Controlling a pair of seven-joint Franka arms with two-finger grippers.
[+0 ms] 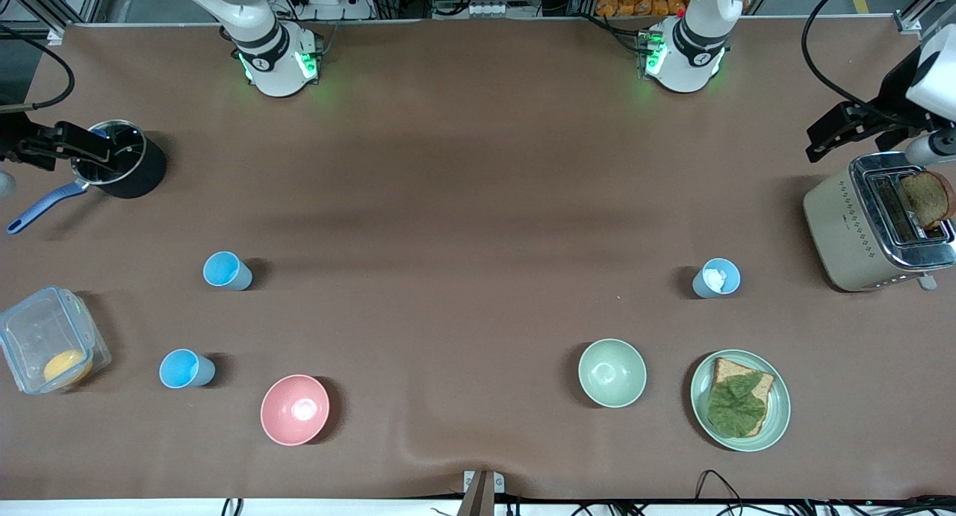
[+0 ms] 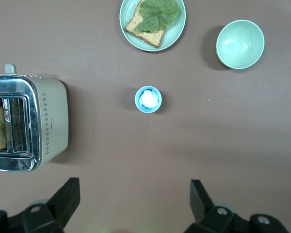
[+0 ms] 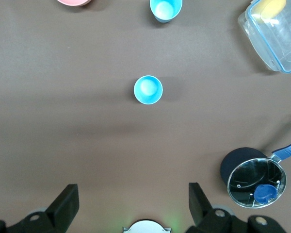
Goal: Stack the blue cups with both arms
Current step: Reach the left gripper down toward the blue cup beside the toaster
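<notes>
**3 blue cups apart on the table, both grippers raised and spread**

3 light-blue cups are seen upright on the brown table (image 1: 478, 202), none stacked. 2 of them are placed toward the right arm's end: the first cup (image 1: 226, 270) is set farther from the front camera, and the second cup (image 1: 184, 369) is set nearer, between the clear lidded container (image 1: 48, 349) and the pink bowl (image 1: 295, 409). The third cup (image 1: 717, 278), with something white inside, is found toward the left arm's end, near the toaster (image 1: 874, 228), in which a slice of bread is held. The pale green bowl (image 1: 612, 372) and the plate of toast with a lettuce leaf (image 1: 740, 399) are placed nearer the front camera than this cup.

The left gripper (image 2: 134, 204) is held high over the table near the toaster, its fingers spread wide and empty. The right gripper (image 3: 133, 204) is held over the table beside the black saucepan (image 1: 119, 165), likewise spread and empty.
</notes>
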